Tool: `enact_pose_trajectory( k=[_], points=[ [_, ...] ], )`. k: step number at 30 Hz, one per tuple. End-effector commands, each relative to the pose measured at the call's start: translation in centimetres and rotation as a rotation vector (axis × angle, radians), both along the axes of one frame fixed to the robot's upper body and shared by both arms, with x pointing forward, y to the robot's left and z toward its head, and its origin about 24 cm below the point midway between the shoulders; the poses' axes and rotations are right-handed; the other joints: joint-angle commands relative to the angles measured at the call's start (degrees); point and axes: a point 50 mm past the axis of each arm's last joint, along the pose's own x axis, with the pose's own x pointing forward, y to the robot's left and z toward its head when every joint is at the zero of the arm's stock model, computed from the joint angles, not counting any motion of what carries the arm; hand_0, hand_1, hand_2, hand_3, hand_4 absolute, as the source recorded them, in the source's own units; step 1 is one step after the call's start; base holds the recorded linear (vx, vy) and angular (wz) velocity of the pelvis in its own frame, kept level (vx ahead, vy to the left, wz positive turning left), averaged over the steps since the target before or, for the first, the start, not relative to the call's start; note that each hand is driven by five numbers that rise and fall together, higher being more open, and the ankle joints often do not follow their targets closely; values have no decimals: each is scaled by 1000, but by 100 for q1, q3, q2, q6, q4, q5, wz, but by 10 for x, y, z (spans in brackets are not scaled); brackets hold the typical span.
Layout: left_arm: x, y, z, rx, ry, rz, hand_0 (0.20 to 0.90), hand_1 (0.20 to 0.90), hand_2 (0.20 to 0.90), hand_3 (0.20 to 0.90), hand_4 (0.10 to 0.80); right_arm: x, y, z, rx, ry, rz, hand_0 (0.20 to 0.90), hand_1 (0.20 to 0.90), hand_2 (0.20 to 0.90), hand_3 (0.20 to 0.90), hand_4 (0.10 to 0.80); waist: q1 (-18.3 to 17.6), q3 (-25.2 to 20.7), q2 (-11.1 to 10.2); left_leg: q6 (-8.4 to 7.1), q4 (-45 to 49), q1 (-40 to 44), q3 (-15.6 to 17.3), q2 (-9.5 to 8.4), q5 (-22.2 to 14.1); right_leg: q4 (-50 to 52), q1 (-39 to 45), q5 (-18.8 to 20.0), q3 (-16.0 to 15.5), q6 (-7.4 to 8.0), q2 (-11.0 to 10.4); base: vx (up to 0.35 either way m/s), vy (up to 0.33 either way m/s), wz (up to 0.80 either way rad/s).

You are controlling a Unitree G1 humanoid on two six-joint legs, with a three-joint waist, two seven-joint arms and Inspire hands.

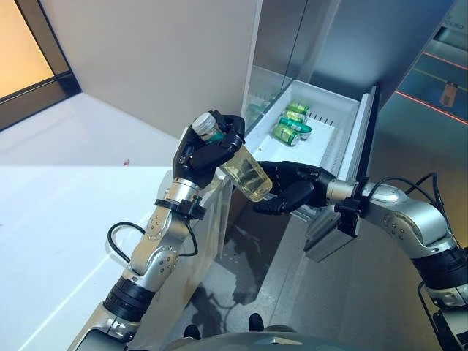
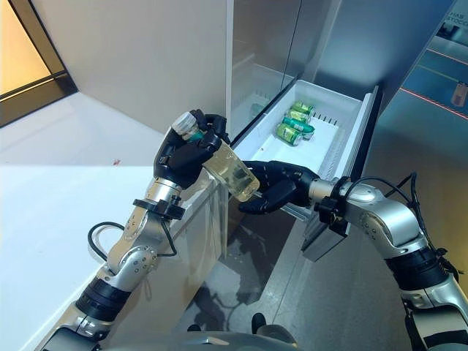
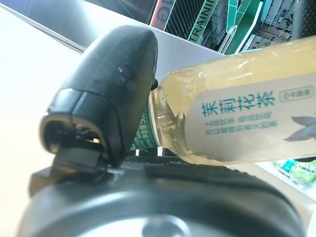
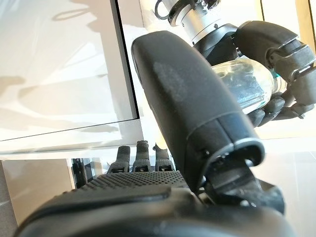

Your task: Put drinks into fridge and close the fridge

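The bottle [image 1: 238,164] is clear, filled with pale yellow drink, with a white label printed in teal characters and a grey-white cap; the left hand [image 1: 207,152] and the right hand [image 1: 292,188] are black, their fingers [image 4: 291,47] dark grey. The fridge drawer [image 1: 344,139] is white inside, and the cans [image 1: 293,123] lying in it are green with lighter green and silver patches. The table [image 1: 66,227] is plain white, and the fridge door [image 1: 365,36] is brushed grey.
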Motion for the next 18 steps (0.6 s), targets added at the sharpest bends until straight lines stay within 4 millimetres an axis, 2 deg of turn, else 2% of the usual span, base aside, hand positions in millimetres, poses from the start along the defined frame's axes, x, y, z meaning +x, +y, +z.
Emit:
enact_pose_trajectory(
  k=[1,12,18],
  points=[
    [12,-11,74,-133,-356,-31,300,300,300,200,100,14,0,51,69,-211,26,900,900,900,900,800,-122,-607,116,152,8,-32,-726,-107,-505,127,83,-87,-644,13,212,0,0,0],
    [12,-35,62,-99,-291,-126,300,300,300,200,100,18,23,61,127,-254,39,900,900,900,900,800,-118,-576,139,201,8,21,-588,-132,-537,140,86,-75,-679,33,171,10,5,0],
    [12,-37,57,-68,-271,-149,300,300,300,200,100,17,30,61,115,-244,73,900,900,900,900,800,-79,-573,129,205,8,29,-588,-129,-538,150,83,-74,-696,38,167,0,0,0]
  ],
)
